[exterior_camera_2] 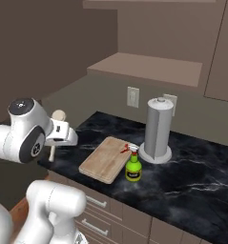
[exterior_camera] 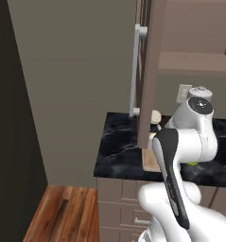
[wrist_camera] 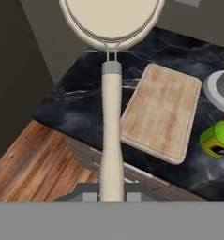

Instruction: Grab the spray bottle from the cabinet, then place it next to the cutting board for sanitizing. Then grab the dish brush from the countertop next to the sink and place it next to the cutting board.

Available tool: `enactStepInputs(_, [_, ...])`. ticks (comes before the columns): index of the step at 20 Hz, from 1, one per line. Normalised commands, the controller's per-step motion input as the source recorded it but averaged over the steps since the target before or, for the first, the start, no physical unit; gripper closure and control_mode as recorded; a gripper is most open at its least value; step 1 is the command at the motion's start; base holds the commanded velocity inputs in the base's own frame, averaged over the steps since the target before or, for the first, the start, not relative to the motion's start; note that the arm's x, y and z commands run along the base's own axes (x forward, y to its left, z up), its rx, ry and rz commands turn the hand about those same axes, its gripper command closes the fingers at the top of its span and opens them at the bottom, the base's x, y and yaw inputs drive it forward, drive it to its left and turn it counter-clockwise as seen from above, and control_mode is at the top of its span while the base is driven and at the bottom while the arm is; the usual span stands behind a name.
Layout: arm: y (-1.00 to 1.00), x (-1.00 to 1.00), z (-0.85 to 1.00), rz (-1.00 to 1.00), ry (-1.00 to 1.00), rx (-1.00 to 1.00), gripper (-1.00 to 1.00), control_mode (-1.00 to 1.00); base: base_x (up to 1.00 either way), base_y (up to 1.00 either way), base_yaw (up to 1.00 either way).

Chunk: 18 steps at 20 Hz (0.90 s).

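Above the black marble countertop (exterior_camera_2: 191, 162), our gripper (wrist_camera: 112, 194) clamps the cream dish brush (wrist_camera: 111, 93). From the right we see the green spray bottle (exterior_camera_2: 133, 167) beside the light wooden cutting board (exterior_camera_2: 106, 158); from the left, the brown cabinet door's (exterior_camera: 150, 71) edge.

In the right base view, the rectangular light wood cutting board (exterior_camera_2: 106, 159) lies mid-frame on the glossy black marble countertop (exterior_camera_2: 191, 186). The small green spray bottle (exterior_camera_2: 133, 165) stands just beside its right edge, the tall grey paper-towel cylinder (exterior_camera_2: 157, 128) above and right of that. The cream-handled dish brush (exterior_camera_2: 56, 128) sits left of the board, above the counter's left end.
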Motion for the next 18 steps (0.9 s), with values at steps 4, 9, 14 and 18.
enactStepInputs(4, [-0.24, 0.16, -0.71, 0.22, 0.08, 0.0, 1.0, -1.0, 0.0, 0.0, 0.0])
enactStepInputs(9, [-0.05, 0.1, -0.58, 0.23, 0.01, 0.0, 1.0, -1.0, 0.0, 0.0, 0.0])
enactStepInputs(14, [0.04, 0.65, -0.61, 0.1, 0.04, 0.0, 1.0, -1.0, 0.0, 0.0, 0.0])
enactStepInputs(18, [0.0, 0.63, -0.45, 0.0, -0.01, 0.03, 1.0, -1.0, 0.0, 0.0, 0.0])
